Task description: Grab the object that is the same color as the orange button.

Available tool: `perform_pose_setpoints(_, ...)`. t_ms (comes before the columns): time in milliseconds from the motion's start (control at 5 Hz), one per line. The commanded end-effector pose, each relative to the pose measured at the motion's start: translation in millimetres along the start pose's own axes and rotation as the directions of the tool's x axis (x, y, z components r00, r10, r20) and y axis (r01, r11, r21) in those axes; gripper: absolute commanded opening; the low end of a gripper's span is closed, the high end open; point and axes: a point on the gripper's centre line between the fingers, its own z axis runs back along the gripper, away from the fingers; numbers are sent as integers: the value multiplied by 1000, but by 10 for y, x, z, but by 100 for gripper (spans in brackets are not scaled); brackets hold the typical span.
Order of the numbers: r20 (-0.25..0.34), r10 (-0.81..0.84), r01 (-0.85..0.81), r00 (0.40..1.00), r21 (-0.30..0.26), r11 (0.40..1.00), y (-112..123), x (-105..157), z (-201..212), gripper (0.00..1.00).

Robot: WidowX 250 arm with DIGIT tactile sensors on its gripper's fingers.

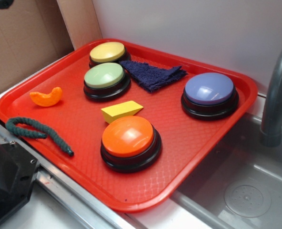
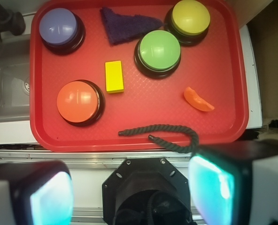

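Note:
The small glossy orange crescent piece (image 1: 46, 97) lies on the red tray (image 1: 188, 164) near its left edge; in the wrist view it (image 2: 197, 100) sits at the right. The orange button (image 1: 128, 141) stands at the tray's front; in the wrist view it (image 2: 79, 101) is at the lower left. My gripper (image 2: 132, 192) is open and empty, high above the robot base, off the tray's near edge, with both pads (image 2: 52, 199) wide apart. It does not show in the exterior view.
On the tray: a yellow wedge block (image 1: 121, 110), green button (image 1: 105, 80), yellow button (image 1: 107, 53), purple button (image 1: 209, 94), dark blue cloth (image 1: 153, 75) and a dark green rope (image 1: 38, 131). A sink (image 1: 246, 186) with a grey faucet (image 1: 276, 95) lies right. Cardboard stands behind.

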Motion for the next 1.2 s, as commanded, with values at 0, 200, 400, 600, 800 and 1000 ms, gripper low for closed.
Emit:
perform_pose_setpoints(0,0,0,0,1000,0,1000,0,0,0,100)
perform_pose_setpoints(200,55,-88,90,995,-25,996,240,108,-183,100)
perform_pose_setpoints(400,98,-180,184,979,-36,982,545,297,-483,100)
perform_pose_setpoints(600,124,-269,269,955,19,963,810,444,-800,100)
perform_pose_setpoints(800,121,-320,309,940,100,946,1130,569,-1191,100)
perform_pose_setpoints(1000,102,-394,384,914,103,918,1153,612,-1416,100)
